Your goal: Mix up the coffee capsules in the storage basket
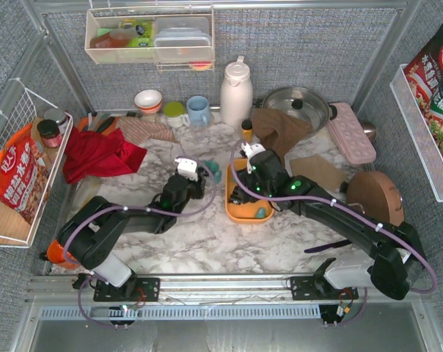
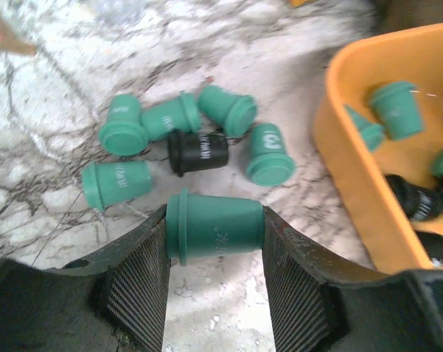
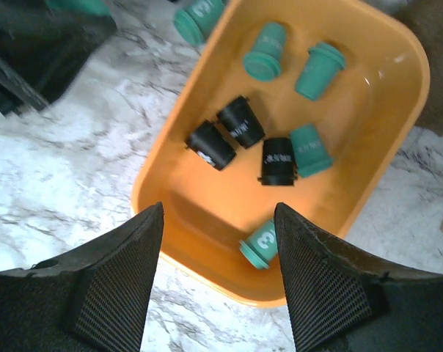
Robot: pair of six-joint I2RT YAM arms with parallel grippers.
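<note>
The left end effector (image 2: 215, 220) is clamped end to end on a teal capsule (image 2: 215, 240), held sideways low over the counter (image 2: 53, 81), just left of the basket (image 2: 346, 176) at mid-counter. Six more capsules (image 2: 198, 152) lie loose beside it, and others already sit in the basket. The right end effector (image 3: 218, 213) hangs over the basket, fingers apart and holding nothing. Gripped on rim and tapered base, the capsule could pivot or squirt out on lifting. If both arms work over the basket they could collide. A high release might bounce the capsule over the low rim.
</note>
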